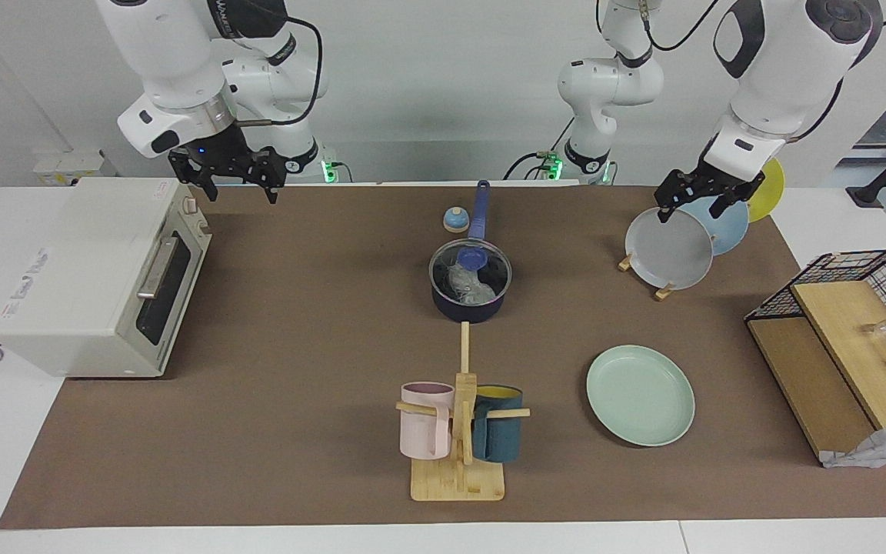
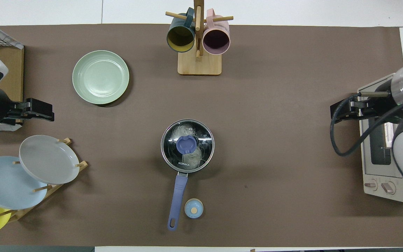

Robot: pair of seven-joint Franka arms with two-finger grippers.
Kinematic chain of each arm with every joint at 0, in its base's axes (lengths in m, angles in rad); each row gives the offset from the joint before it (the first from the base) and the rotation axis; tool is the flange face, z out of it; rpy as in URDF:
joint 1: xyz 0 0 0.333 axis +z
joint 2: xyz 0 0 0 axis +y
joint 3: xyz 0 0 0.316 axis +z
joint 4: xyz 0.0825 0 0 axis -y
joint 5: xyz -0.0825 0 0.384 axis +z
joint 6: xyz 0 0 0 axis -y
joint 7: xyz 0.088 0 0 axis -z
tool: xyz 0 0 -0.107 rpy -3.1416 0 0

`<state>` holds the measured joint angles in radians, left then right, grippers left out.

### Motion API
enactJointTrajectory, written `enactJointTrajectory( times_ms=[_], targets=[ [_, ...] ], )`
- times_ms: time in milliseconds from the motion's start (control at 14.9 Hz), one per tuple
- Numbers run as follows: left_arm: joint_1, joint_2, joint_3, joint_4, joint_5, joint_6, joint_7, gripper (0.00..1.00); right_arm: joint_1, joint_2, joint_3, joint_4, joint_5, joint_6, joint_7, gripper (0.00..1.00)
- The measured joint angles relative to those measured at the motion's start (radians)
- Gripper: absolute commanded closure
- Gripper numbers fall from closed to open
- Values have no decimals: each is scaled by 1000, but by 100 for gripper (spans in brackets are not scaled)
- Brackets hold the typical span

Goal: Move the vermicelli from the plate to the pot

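Observation:
The dark pot (image 1: 470, 304) (image 2: 168, 157) with its long blue handle stands mid-table under a glass lid with a blue knob. Wispy white vermicelli (image 1: 464, 286) (image 2: 181, 131) shows through the lid, inside the pot. The mint-green plate (image 1: 641, 395) (image 2: 100, 77) lies bare, farther from the robots, toward the left arm's end. My right gripper (image 1: 241, 192) (image 2: 339, 112) hangs open and holds nothing, over the mat's edge by the toaster oven. My left gripper (image 1: 691, 211) (image 2: 42, 112) waits open and holds nothing above the mat beside the plate rack.
A toaster oven (image 1: 97, 277) (image 2: 385, 140) sits at the right arm's end. A mug rack (image 1: 458, 431) (image 2: 198, 45) holds two mugs. A plate rack (image 1: 662, 291) (image 2: 47, 189) carries grey, light-blue and yellow plates. A small blue knobbed cap (image 1: 455, 220) (image 2: 193, 208) lies by the pot handle. A wire basket (image 1: 851, 277) stands nearby.

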<state>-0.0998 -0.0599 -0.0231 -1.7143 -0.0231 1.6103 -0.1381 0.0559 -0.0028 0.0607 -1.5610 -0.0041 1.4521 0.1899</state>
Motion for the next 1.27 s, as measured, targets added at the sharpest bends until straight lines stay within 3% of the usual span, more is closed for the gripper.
enactJointTrajectory(
  times_ms=[1274],
  targets=[
    [0,-1,-3,0,0,1,0,0,-23,0,5,10,-11,1,-62,0]
  ],
)
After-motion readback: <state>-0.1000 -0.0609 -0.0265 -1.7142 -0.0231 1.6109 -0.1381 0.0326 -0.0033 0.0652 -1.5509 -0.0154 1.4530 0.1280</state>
